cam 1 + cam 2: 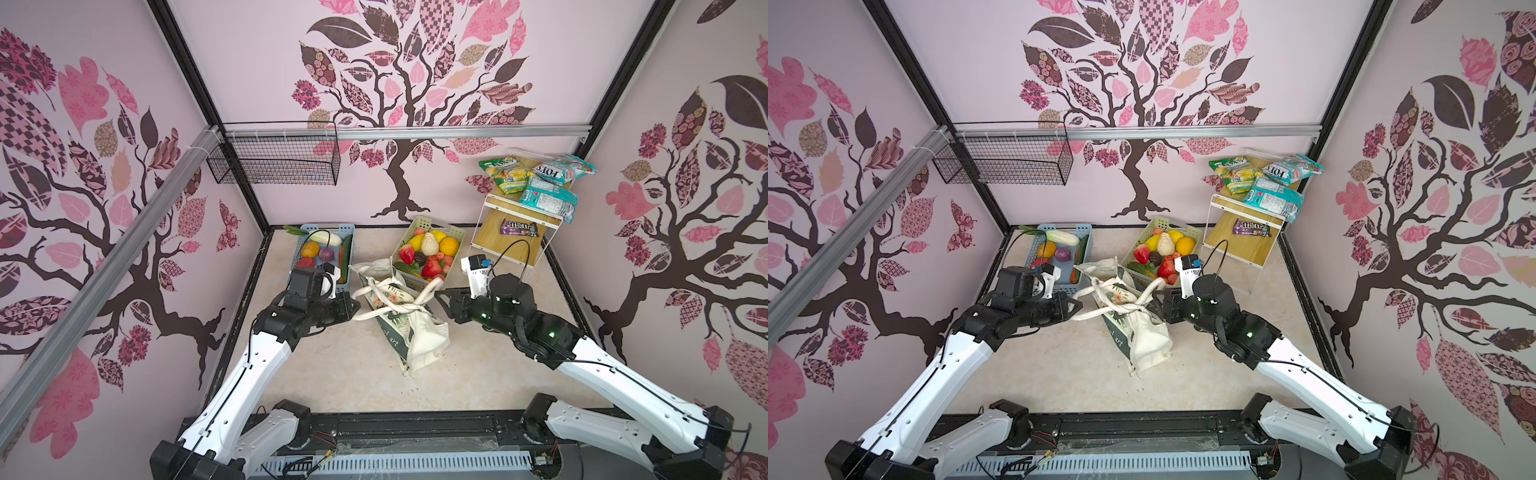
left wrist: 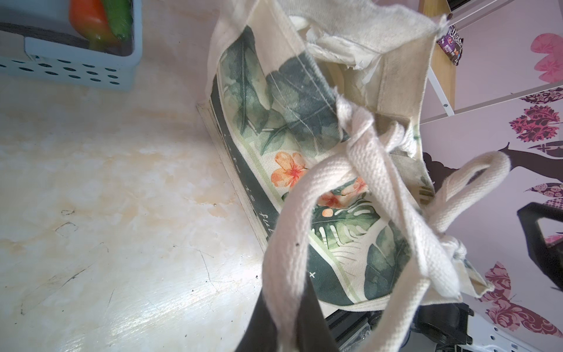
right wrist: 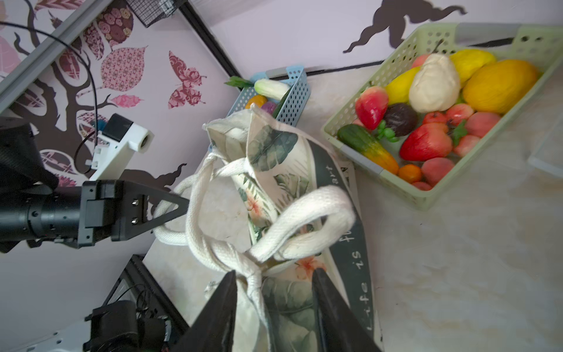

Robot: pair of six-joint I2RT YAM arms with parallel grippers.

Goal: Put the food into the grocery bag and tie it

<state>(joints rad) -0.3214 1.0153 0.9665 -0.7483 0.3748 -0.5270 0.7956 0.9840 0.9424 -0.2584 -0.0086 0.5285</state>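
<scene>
Right wrist view: right claw (image 3: pixel 274 272) spread astride the knot (image 3: pixel 243 262), left claw (image 3: pixel 185 207) pinching a loop (image 3: pixel 173 239), bag (image 3: pixel 274 146) slumped on the counter (image 3: pixel 457 243); a hard left tug could likely slip the loose knot or topple the bag.

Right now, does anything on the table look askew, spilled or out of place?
The grocery bag stands sagging on its base, its handles knotted. On the shelf, a teal candy bag hangs over the front edge. Nothing is spilled.
</scene>
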